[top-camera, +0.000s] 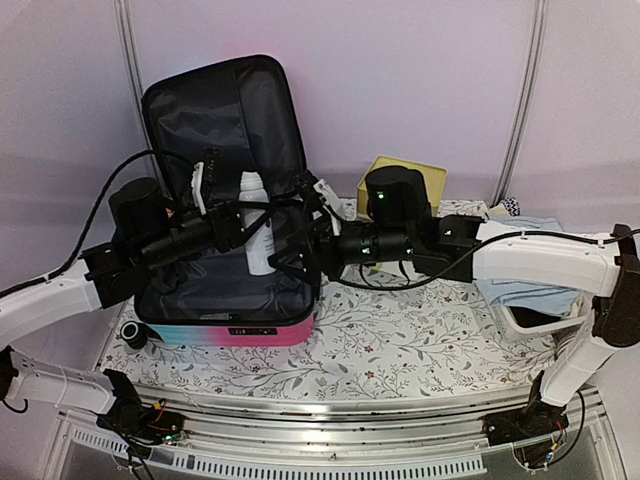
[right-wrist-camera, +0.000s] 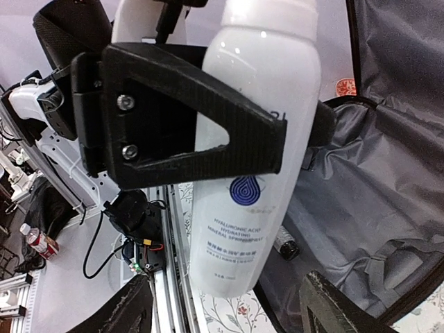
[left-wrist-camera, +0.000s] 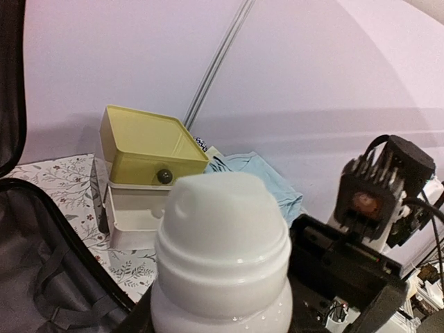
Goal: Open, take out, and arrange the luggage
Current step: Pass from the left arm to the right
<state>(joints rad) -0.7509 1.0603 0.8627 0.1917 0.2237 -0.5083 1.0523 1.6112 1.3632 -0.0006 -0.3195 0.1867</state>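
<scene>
Already the turquoise-to-pink hard-shell suitcase (top-camera: pixel 230 331) lies open; left claw (top-camera: pixel 252 224) clenches a white plastic bottle (left-wrist-camera: pixel 222 257), right claw (top-camera: pixel 300 252) released; arranging remains.

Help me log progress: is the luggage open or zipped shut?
Open. The luggage lid stands raised at the back, black lining exposed, and a white bottle is held over the lower shell.

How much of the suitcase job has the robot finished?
Done: the suitcase is open, lid up. Now: the left gripper holds a white bottle above it, right gripper open beside. Left: setting it down; a small item lies inside too.
</scene>
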